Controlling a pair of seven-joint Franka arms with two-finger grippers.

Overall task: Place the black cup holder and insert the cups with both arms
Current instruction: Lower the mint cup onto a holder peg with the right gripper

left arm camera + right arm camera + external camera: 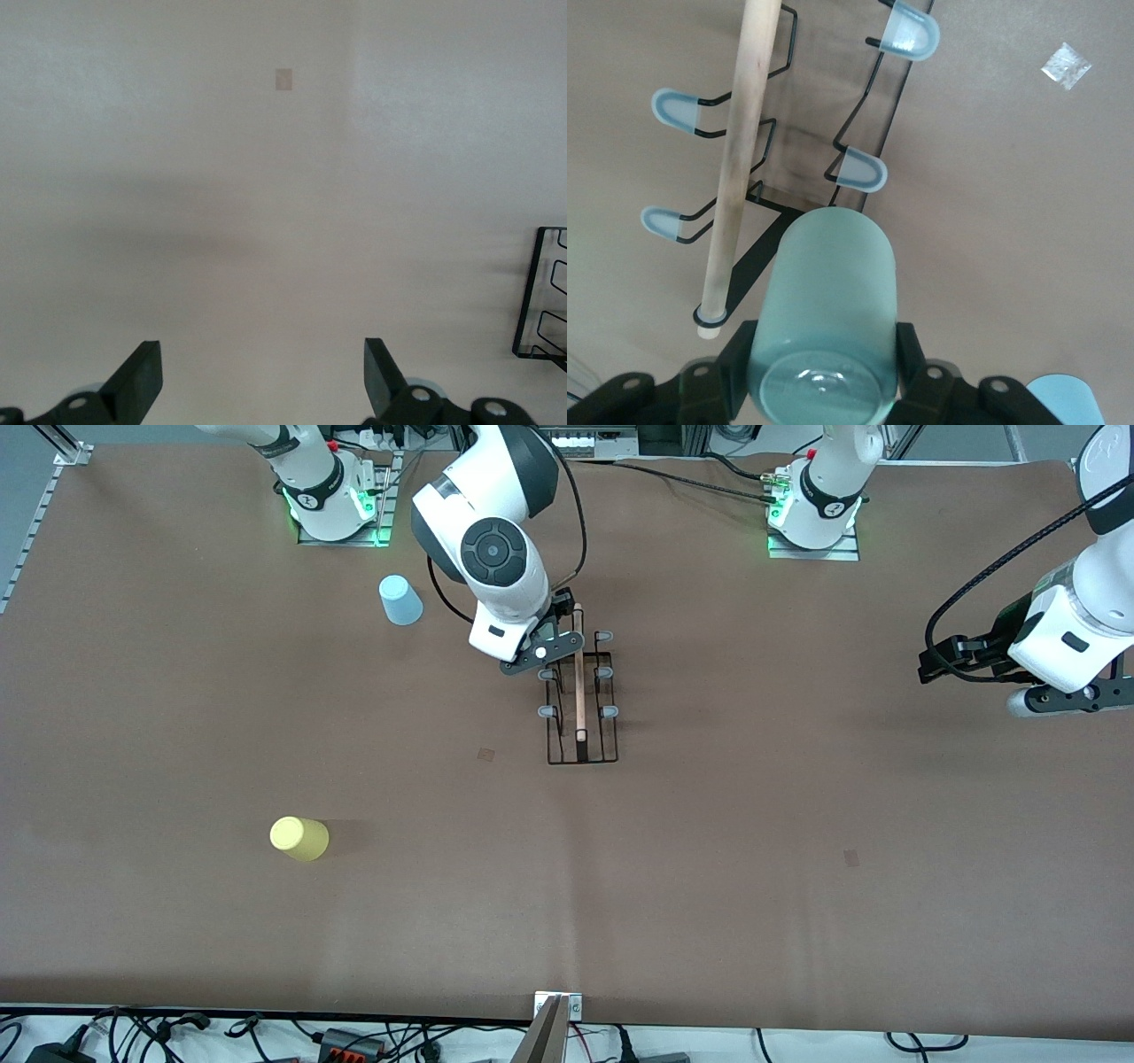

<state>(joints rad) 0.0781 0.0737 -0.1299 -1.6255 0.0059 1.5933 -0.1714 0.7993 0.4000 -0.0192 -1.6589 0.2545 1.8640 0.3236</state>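
Observation:
The black cup holder (580, 708) stands mid-table with its wooden rod handle (578, 673) on top and grey-tipped prongs at both sides. My right gripper (540, 654) is over the rack's end nearest the robot bases, shut on the mint green cup (824, 301), which is held upside down next to a prong (862, 170); the rack shows below it (757, 190). The arm hides that cup in the front view. The light blue cup (400, 600) and the yellow cup (299, 839) stand upside down toward the right arm's end. My left gripper (928, 666) is open and empty (261, 359).
The left arm waits above the table at its own end, and a corner of the rack (542, 301) shows in its wrist view. The blue cup also shows in the right wrist view (1063, 400). Small tape marks (485, 754) (850, 857) lie on the brown table.

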